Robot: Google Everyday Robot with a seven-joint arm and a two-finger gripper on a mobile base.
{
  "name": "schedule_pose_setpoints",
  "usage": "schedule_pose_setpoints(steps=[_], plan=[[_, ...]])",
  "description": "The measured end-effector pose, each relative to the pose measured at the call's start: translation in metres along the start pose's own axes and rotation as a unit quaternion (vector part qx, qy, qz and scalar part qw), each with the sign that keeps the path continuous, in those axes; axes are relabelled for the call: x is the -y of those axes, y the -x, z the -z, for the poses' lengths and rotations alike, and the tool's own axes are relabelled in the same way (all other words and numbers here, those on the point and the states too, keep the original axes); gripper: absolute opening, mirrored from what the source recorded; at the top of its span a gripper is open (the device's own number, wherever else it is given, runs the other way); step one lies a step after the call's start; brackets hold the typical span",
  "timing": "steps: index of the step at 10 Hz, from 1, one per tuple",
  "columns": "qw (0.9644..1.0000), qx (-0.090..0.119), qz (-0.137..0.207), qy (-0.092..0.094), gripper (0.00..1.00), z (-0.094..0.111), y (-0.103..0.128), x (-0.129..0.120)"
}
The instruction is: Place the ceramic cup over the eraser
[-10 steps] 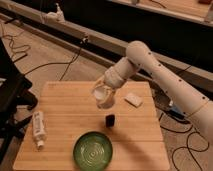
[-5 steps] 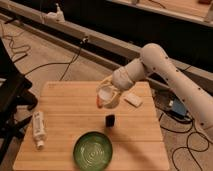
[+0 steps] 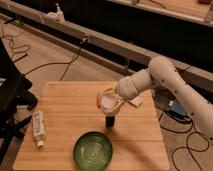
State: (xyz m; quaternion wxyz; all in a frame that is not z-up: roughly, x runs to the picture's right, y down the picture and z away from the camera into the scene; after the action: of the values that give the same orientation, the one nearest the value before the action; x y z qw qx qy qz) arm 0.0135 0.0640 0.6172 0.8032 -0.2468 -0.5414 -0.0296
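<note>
Pincer (image 3: pixel 111 101) clamped on the ceramic cup (image 3: pixel 107 101), held tilted much higher than the eraser (image 3: pixel 109 120), which you see standing on the wooden surface (image 3: pixel 65 105). Green bowl (image 3: pixel 93 150) sits near the front; a white bottle (image 3: pixel 39 128) lies left.

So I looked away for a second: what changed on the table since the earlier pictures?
The end effector, shut on the ceramic cup, carried it right and toward the front; it now hangs much higher than the eraser, not yet over it. The eraser, green bowl, white bottle and flat white piece stayed put.
</note>
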Motion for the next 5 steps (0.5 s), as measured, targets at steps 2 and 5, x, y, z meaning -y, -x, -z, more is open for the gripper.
schedule_pose_setpoints(steps=[2,5], plan=[[0.9997,0.010,-0.021,-0.005,0.00,-0.003,-0.021,-0.012],[0.9985,0.018,-0.052,-0.006,0.00,-0.008,-0.048,-0.021]])
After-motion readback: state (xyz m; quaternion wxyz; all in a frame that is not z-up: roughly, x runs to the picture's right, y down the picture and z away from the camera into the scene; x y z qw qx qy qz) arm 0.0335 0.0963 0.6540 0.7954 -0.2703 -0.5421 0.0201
